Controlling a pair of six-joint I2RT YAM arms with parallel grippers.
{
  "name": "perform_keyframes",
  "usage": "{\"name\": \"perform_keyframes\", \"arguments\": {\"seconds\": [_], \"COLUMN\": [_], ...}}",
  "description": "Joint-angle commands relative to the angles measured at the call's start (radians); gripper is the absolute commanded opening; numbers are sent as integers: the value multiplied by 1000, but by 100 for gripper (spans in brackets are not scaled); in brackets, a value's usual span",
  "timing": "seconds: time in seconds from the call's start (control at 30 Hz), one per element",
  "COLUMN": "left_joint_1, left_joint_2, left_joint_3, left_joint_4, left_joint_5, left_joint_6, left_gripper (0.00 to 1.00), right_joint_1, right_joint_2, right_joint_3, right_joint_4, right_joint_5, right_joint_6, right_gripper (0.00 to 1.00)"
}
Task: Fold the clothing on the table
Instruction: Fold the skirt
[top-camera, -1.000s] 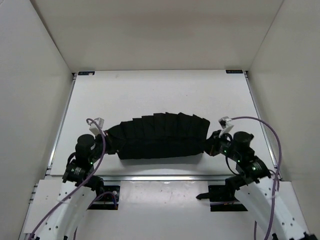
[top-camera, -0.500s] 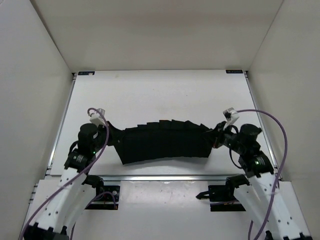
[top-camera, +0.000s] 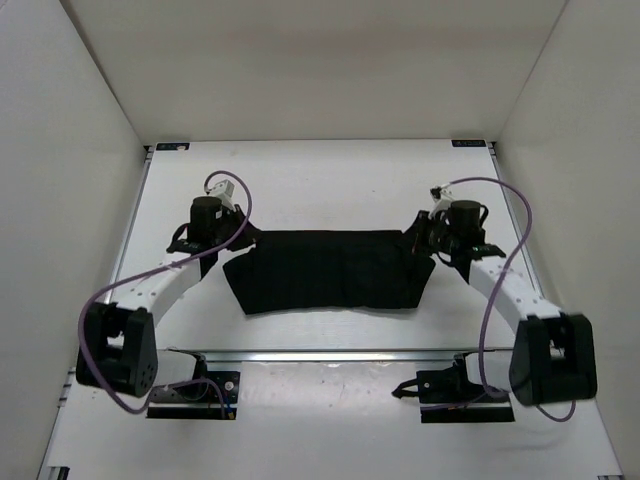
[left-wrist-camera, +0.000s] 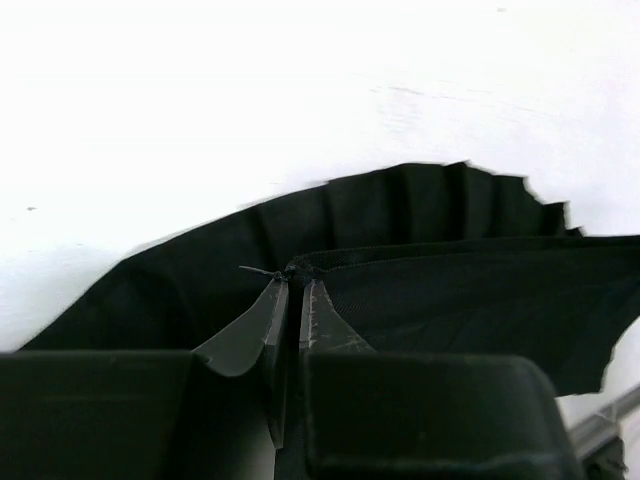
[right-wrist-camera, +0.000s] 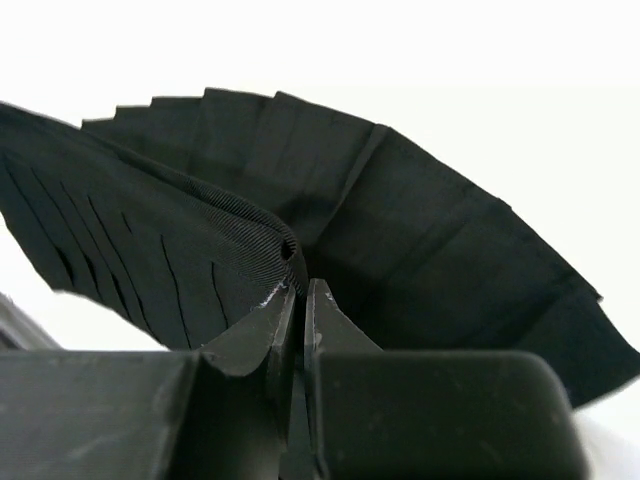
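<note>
**Item 1. Bench** (top-camera: 320, 180): flat white rectangular top, matte and bare apart from the garment. Metal rail edging (top-camera: 330, 355) runs along the near side and up both flanks. There are 2 small black corner marks (top-camera: 173, 146) at the far corners.

**Item 2. Enclosure:** 3 plain white walls (top-camera: 320, 70) stand at the left, right and far sides of the bench, sloping outward toward the top in the overhead view. Lighting is even, with no hard shadows.

**Item 3. Clothing** (top-camera: 330, 270): 1 black pleated garment, lying across the middle of the bench, nearer the front rail than the far edge. It is spread wide between the 2 arms, with a straight upper edge and a slightly flared lower edge. Both wrist views show 1 layer doubled over another, with the pleats fanning out beneath. The upper edge is held up off the surface.

**Item 4. Left pincer** (left-wrist-camera: 294, 288): fingers together, clamped on the garment's left upper corner.

**Item 5. Right pincer** (right-wrist-camera: 299, 290): fingers together, clamped on the ribbed edge at the right upper corner.

**Item 6. Purple cables** (top-camera: 500, 290): 1 loops along each white arm.
</note>
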Motion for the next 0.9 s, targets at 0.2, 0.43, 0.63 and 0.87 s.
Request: {"name": "perform_keyframes", "arguments": {"seconds": [0.2, 0.43, 0.63, 0.87], "left_joint_1": [83, 126, 149, 17], "left_joint_2": [189, 282, 125, -212], "left_joint_3": [106, 263, 238, -85], "left_joint_4": [22, -22, -149, -234], "left_joint_5": [-228, -178, -69, -40], "left_joint_6": [49, 78, 40, -90], "left_gripper": [0, 55, 65, 68], "right_joint_1": [-45, 2, -28, -96], "right_joint_2": [382, 489, 255, -15], "right_joint_3": [267, 519, 453, 130], "right_joint_4": [137, 13, -92, -166], "right_joint_5": [119, 221, 328, 277], "right_joint_6": [-55, -124, -23, 158], "right_gripper": [0, 72, 78, 80]}}
